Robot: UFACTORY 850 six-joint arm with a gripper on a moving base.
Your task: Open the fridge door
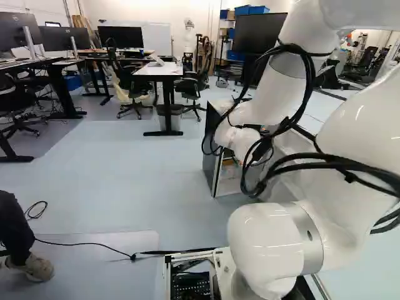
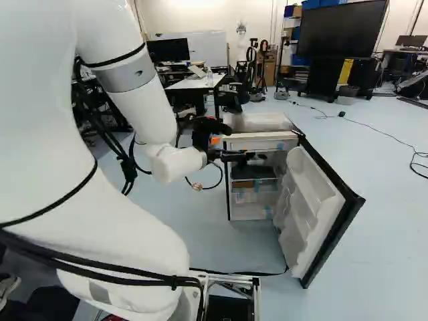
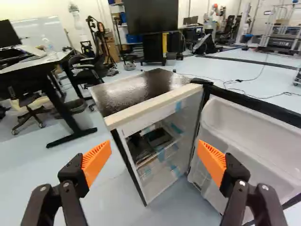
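1. Ahead of the arm, a small fridge [image 2: 264,144] stands on the floor, its door [image 2: 311,194] wide open to the right, showing interior shelves [image 3: 158,154].
2. Near the fridge, the gripper's [image 2: 235,143] two orange-padded fingers are spread apart.
3. Far left, a white-topped desk [image 2: 192,83]; far right, a large dark screen [image 2: 342,30].
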